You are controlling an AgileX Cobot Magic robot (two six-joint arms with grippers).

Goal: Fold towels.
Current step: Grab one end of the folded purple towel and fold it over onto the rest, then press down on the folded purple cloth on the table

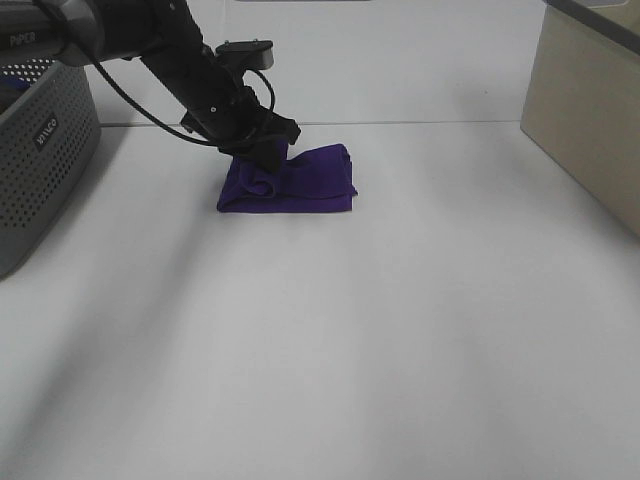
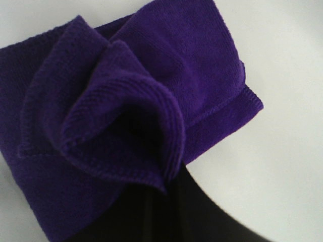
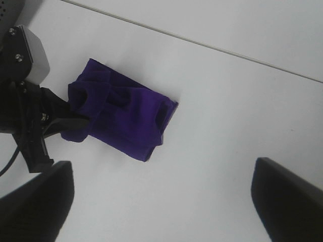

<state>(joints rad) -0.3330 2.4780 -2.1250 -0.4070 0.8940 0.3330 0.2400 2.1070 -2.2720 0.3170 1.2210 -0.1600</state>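
Note:
The deep purple towel point(image 1: 300, 180) lies folded into a small bundle on the white table, toward the back and left of centre. My left gripper point(image 1: 262, 155) reaches down onto its left end and is shut on a raised, bunched fold of the cloth. In the left wrist view the towel point(image 2: 192, 65) fills much of the frame, its stitched edge curling over my dark left gripper point(image 2: 156, 201). The right wrist view looks down on the towel point(image 3: 131, 116) with the left gripper point(image 3: 70, 121) at its end. My right gripper point(image 3: 161, 184) hangs above the table, open and empty, away from the towel.
A grey perforated plastic basket point(image 1: 40, 150) stands at the left edge. A beige box point(image 1: 590, 110) stands at the back right. A thin seam line point(image 1: 420, 123) runs across the table behind the towel.

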